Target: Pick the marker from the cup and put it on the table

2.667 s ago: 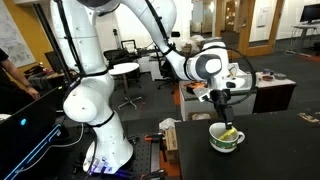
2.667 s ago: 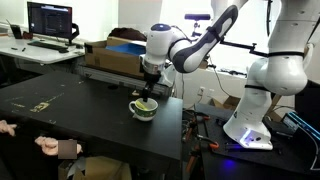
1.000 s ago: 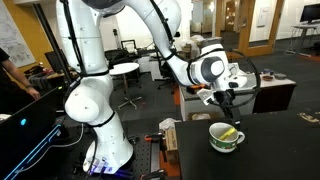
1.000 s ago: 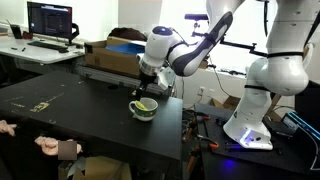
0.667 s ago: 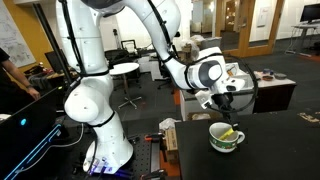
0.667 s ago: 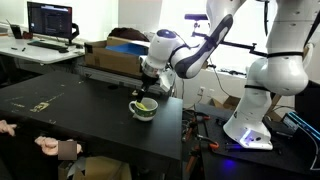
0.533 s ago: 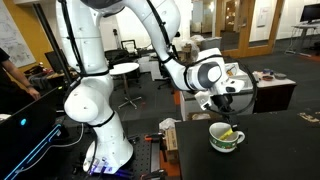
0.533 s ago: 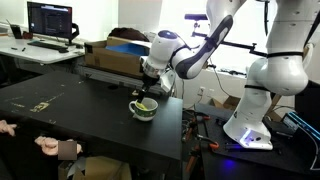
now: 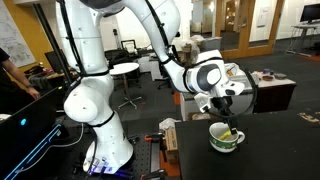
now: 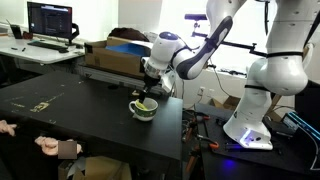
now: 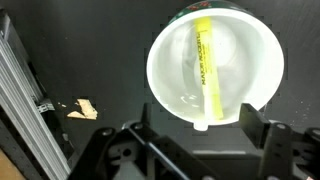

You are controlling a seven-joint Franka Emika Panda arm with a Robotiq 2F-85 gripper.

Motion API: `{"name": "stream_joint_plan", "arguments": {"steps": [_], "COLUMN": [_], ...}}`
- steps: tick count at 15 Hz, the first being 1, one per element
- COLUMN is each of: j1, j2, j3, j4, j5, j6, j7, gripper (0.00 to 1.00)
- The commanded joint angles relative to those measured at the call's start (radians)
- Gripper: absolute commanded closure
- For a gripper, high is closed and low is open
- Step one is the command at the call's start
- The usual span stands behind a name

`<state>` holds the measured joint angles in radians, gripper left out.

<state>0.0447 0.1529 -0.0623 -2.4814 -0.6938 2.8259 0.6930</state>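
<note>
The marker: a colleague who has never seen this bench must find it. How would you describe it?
On the large dark table stands a squat white cup with a greenish band. The marker lies inside it: a slim yellow stick, one end reaching the rim, and the only thing in the cup.

The marker (image 11: 206, 70) was yellow. The cup (image 11: 165, 70) was white inside; in an exterior view the cup (image 9: 226, 141) showed a dark greenish band. The table (image 11: 60, 50) was plain dark grey-black, with some tan scraps (image 11: 83, 108). The arm (image 9: 85, 100) was glossy white.
</note>
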Motion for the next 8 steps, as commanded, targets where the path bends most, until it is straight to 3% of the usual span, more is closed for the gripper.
{"name": "stream_joint_plan", "arguments": {"steps": [1, 4, 8], "j1": [-0.010, -0.011, -0.011], "j2": [-0.009, -0.004, 0.009], "j3": [-0.001, 0.004, 0.017], "j4": [-0.014, -0.014, -0.023], "j5": [0.010, 0.021, 0.038], "j6": [0.028, 0.028, 0.044], "j7": [-0.013, -0.025, -0.044], "gripper": [0.36, 0.38, 0.28]}}
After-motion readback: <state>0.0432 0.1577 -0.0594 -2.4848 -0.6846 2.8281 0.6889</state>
